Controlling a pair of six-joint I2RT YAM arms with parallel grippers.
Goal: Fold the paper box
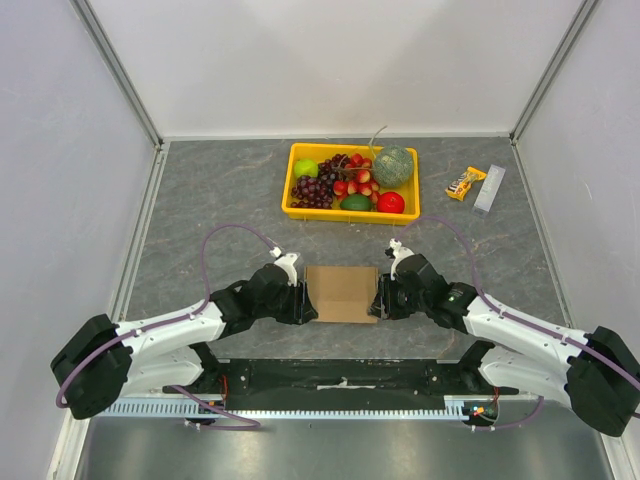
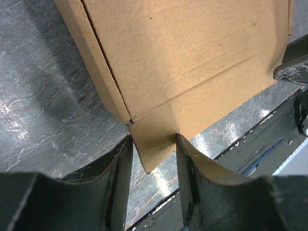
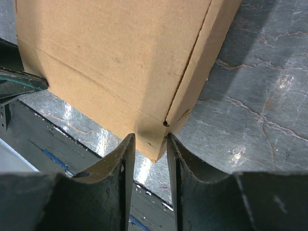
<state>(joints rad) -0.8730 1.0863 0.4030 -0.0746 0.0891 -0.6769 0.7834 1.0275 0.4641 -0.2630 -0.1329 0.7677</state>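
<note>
paper box: plain brown cardboard, lay flat-bottomed on the grey bench, between the two arms and nearer them than the yellow fruit tray.
left fingers: clamped on the box's near left corner, cardboard touching both.
right fingers: pinched its near right corner likewise.

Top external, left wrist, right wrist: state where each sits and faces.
Top external: above and behind the arm bases, looking down at the table, both arms, the box and the fruit tray.
Left wrist: on the left arm, facing rightward along the left pincer, which straddles a box corner.
Right wrist: mirrored, facing leftward along the right pincer.
Both wrist views share the box.
</note>
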